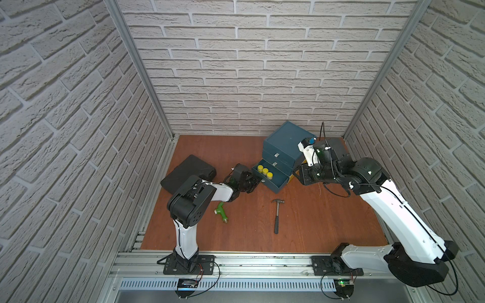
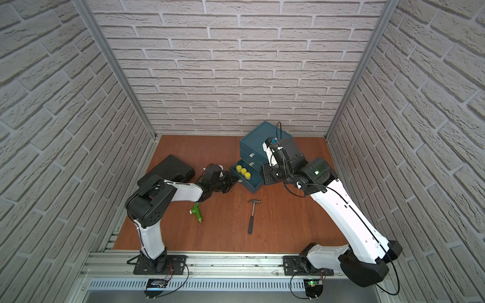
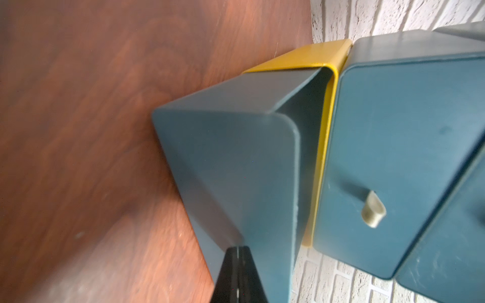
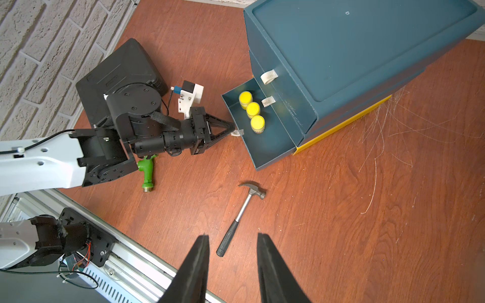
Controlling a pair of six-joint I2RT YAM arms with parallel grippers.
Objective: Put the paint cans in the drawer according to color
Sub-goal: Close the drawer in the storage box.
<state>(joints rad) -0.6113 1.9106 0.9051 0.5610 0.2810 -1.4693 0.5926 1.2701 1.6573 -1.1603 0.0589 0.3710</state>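
Three yellow paint cans (image 1: 265, 171) (image 2: 243, 171) (image 4: 253, 109) stand in a row in the pulled-out bottom drawer (image 1: 278, 183) (image 4: 265, 147) of the dark teal drawer unit (image 1: 286, 145) (image 2: 262, 141). The two drawers above it are closed. My left gripper (image 4: 233, 127) (image 3: 237, 249) is shut, its tips against the open drawer's front wall (image 3: 236, 170) beside the white pull tab (image 4: 238, 132). My right gripper (image 4: 232, 236) hangs open and empty above the floor, beside the unit. No other paint cans show.
A hammer (image 1: 277, 215) (image 4: 244, 212) lies on the wooden floor in front of the drawer. A green pipe fitting (image 1: 221, 212) (image 4: 145, 170) sits under the left forearm. A black case (image 1: 187, 170) lies at the back left. Brick walls enclose the floor.
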